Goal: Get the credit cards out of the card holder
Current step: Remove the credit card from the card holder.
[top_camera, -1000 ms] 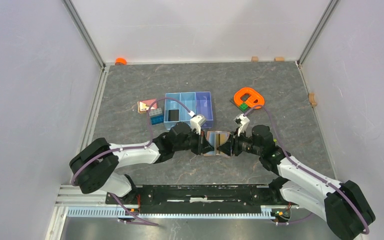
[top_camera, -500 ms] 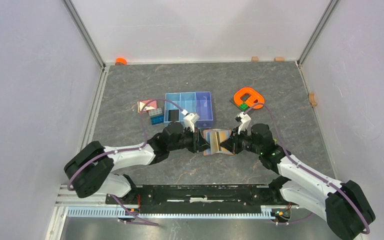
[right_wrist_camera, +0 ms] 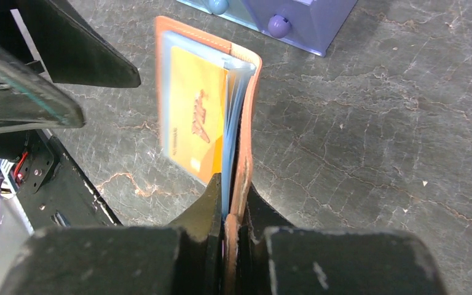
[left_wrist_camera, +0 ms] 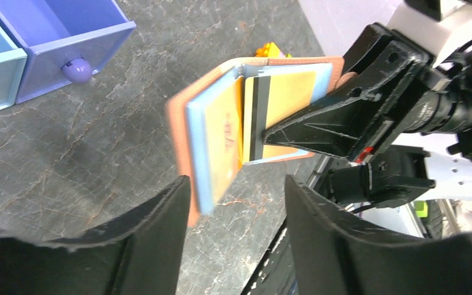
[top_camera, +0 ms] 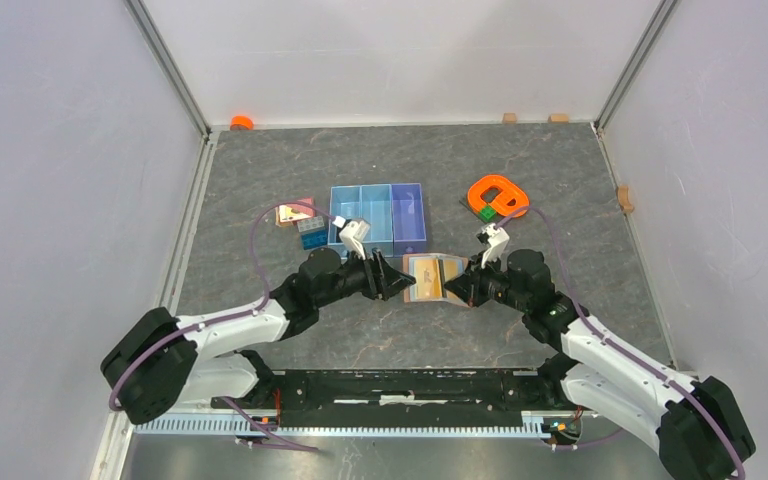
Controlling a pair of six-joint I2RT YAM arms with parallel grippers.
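So the right gripper point(right_wrist_camera: 227, 184) is pinching one flap of the open card holder point(right_wrist_camera: 247, 117) between its jaws. Left gripper point(left_wrist_camera: 235, 184) is gaping empty, the other flap just ahead of its jaws, credit cards point(left_wrist_camera: 290, 92) sitting inside.

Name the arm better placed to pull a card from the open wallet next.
Probably left. The right end effector is shut on the salmon-brown leather folding card holder; the left end effector is open, facing the golden-yellow flat credit card.
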